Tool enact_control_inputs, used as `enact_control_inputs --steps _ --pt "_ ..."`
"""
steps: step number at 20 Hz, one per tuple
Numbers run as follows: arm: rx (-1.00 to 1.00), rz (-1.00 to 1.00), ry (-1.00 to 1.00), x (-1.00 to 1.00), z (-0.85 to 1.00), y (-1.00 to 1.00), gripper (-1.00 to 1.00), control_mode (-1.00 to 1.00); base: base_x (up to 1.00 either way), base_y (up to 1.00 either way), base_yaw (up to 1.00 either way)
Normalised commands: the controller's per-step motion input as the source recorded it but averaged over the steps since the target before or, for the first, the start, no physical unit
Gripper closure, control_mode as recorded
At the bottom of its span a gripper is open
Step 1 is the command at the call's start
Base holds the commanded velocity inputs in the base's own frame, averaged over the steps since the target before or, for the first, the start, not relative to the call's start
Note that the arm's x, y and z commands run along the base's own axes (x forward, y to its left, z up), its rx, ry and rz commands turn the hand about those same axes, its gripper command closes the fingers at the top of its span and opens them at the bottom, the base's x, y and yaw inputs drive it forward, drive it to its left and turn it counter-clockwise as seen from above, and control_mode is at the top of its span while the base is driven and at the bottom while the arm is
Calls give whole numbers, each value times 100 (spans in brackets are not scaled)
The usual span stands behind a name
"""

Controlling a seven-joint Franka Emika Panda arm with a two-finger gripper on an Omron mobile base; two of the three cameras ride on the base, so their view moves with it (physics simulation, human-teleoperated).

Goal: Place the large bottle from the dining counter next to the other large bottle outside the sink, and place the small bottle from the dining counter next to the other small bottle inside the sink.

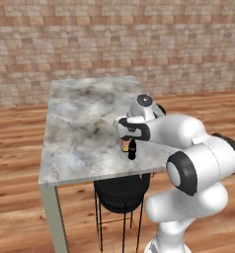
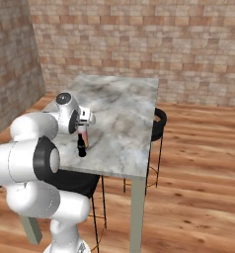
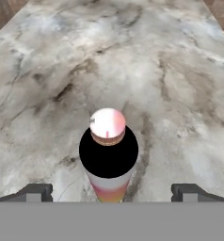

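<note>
The large bottle (image 3: pixel 108 162) stood upright, cap up, on the dining counter (image 1: pixel 85 123) beside the small black bottle (image 1: pixel 132 149), its base cut off between the gripper's (image 3: pixel 111 192) wide-open fingers.

small bottle (image 2: pixel 81 146) upright, dining counter (image 2: pixel 124 113)

Both base views look forward and down from behind the arm, one from each side, and share the dining counter (image 1: pixel 85 123) at frame centre before a brick wall (image 1: pixel 114 39). The hand view looks steeply down, close above the large bottle (image 3: pixel 108 126), lower centre.
</note>
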Motion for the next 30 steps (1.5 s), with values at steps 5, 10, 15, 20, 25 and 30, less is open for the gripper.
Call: enact_control_inputs --steps 5,10,15,20,25,30 --pt "0 0 0 14 -5 0 -100 -100 0 0 0" --pt "0 0 0 7 -5 4 -100 -100 0 0 0" --pt "0 0 0 2 -5 7 -100 -100 0 0 0" --pt "0 0 0 0 -3 7 -100 -100 0 0 0" --pt "0 0 0 0 -1 5 -100 -100 0 0 0" --pt "0 0 0 4 -1 1 -100 -100 0 0 0"
